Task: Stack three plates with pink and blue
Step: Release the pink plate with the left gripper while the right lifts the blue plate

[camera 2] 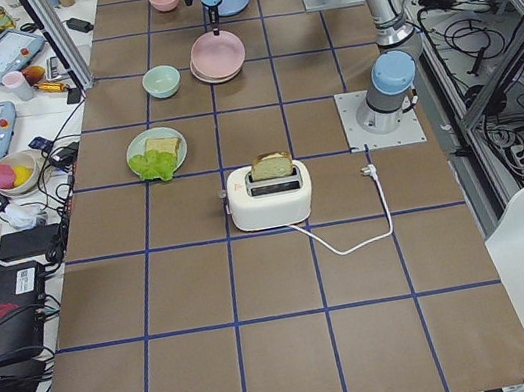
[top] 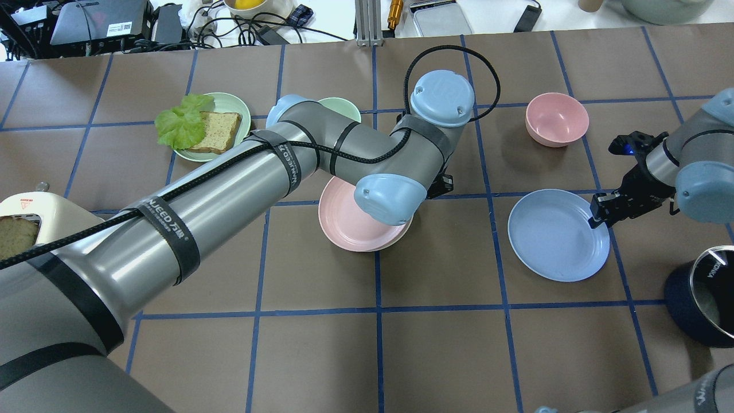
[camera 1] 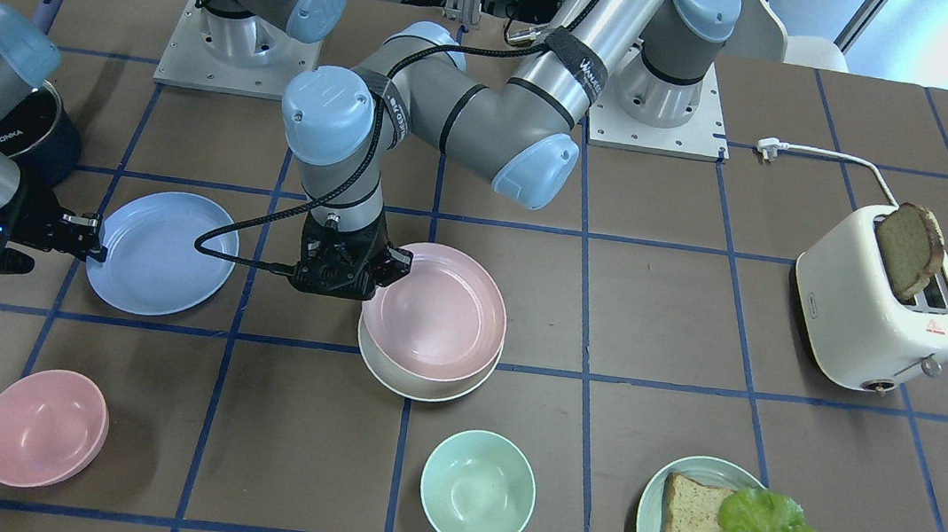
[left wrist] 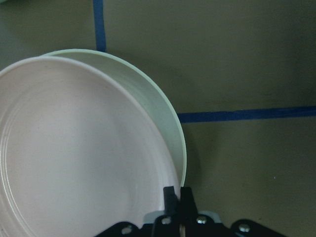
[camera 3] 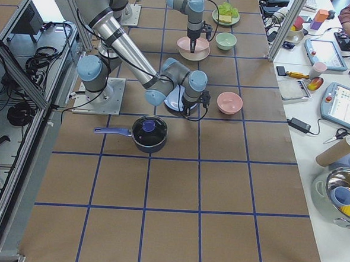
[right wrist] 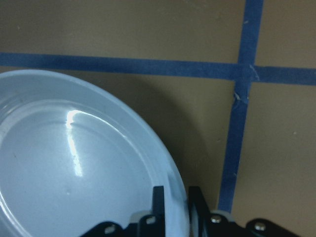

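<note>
The pale pink plate (camera 1: pixel 433 310) lies over the cream-white plate (camera 1: pixel 416 380) at the table's middle, slightly offset. My left gripper (camera 1: pixel 389 267) is shut on the pink plate's rim, and its fingertips (left wrist: pixel 170 200) pinch that rim closely in the left wrist view. I cannot tell whether the pink plate rests on the cream-white plate (left wrist: pixel 163 118) or hangs just above it. The light blue plate (top: pixel 556 235) lies flat on the table. My right gripper (top: pixel 599 212) straddles its rim, and its fingers (right wrist: pixel 158 197) stand a little apart around the blue plate (right wrist: pixel 74 163).
A pink bowl (camera 1: pixel 40 429) and a mint bowl (camera 1: pixel 477 489) stand beyond the plates. A pale green plate (camera 1: pixel 650 518) holds bread and lettuce. A white toaster (camera 1: pixel 878 321) with toast stands at my far left. A dark pot (top: pixel 702 304) sits beside my right arm.
</note>
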You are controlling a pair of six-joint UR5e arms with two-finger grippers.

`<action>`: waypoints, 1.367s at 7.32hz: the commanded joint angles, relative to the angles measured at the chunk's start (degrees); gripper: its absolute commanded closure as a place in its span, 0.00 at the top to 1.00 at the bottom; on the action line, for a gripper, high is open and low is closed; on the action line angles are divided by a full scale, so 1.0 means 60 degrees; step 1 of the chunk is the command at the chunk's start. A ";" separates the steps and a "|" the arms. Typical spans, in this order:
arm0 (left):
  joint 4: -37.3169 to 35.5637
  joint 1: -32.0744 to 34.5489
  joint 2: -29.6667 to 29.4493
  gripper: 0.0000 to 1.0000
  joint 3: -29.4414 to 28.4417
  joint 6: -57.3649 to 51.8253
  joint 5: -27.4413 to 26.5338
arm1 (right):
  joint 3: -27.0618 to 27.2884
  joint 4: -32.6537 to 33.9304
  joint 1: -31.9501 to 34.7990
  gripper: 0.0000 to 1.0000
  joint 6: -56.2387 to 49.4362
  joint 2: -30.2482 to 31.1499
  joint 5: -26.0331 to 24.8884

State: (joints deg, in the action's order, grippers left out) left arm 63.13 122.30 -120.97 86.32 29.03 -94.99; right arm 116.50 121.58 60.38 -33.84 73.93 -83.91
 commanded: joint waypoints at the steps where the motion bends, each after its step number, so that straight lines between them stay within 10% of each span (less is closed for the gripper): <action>1: -0.0078 -0.0007 -0.0140 0.99 0.0115 -0.0106 -0.0032 | -0.0094 -0.0106 0.0000 0.03 0.0044 0.0027 -0.0310; 5: 0.0140 -0.0444 0.0457 1.00 -0.0279 -0.0165 -0.0017 | -0.1407 -0.1886 -0.0015 0.00 0.0044 0.0115 -0.0296; 10: 0.3988 -0.3400 0.3091 1.00 -0.0558 -0.1244 0.1211 | -0.2978 -0.3971 0.0145 0.00 0.1297 0.0144 0.0508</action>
State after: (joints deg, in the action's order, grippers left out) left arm 81.45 106.25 -106.71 83.42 24.68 -88.84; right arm 100.69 100.31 60.54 -30.20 74.74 -82.28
